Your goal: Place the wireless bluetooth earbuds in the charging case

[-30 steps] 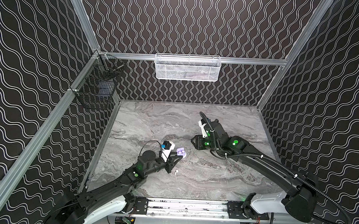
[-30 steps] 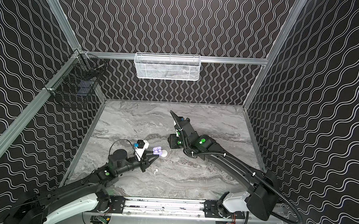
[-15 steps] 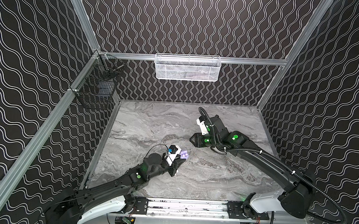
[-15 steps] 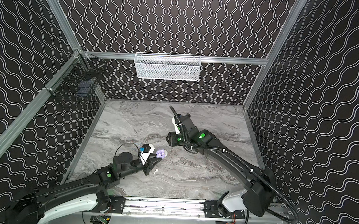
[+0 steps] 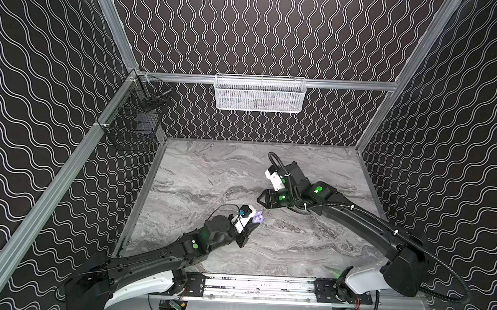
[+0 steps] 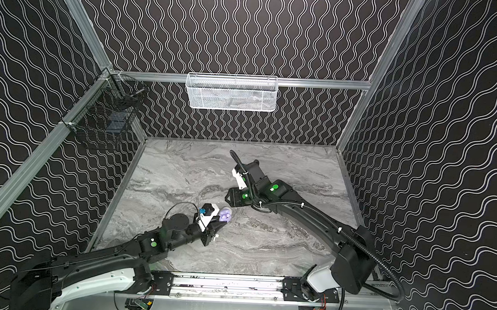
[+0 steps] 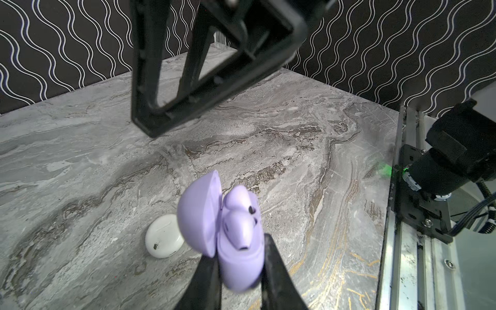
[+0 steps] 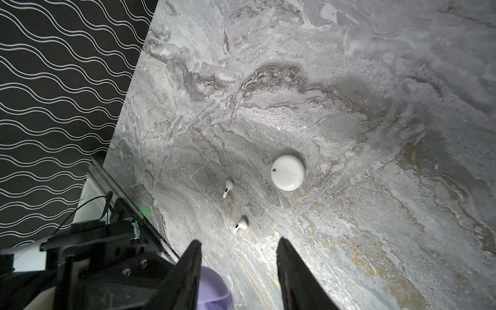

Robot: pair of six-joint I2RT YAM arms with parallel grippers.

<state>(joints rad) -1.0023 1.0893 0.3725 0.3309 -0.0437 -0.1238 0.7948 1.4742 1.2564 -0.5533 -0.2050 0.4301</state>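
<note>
**Lilac Case Held With Both Lilac Buds Inside**

The left gripper (image 7: pixel 237 248) is squeezed tight on the lilac case (image 7: pixel 241 271). One black finger presses on each side of the case's bottom half. The lid (image 7: pixel 198 212) stands open. Two lilac earbuds (image 7: pixel 239 228) sit in the case, one behind the other, with their round heads poking out.

In both top views the lilac case (image 5: pixel 258 218) shows a bit below the middle of the frame, at the tip of the left arm. I cannot tell if it touches the marble table (image 5: pixel 206 171).

The right gripper (image 8: pixel 239 241) hangs close by, up and to the right of the case in both top views (image 5: pixel 261 201). Its two fingers are spread apart and there is nothing between them.

The white case (image 8: pixel 287 172) lies flat and shut on the table. From the left wrist camera it (image 7: pixel 164 236) shows just past the lilac lid. Two white earbuds (image 8: pixel 228 187) lie loose on the table near the white case. They are apart from each other and not touching the case. In a top view one of them (image 6: pixel 215 238) peeks out right beside the left gripper, below the middle of the frame.

A white wire basket (image 5: pixel 260 94) hangs on the back wall, in the upper middle of the frame. A black wire basket (image 5: pixel 136 122) hangs at the upper left.
</note>
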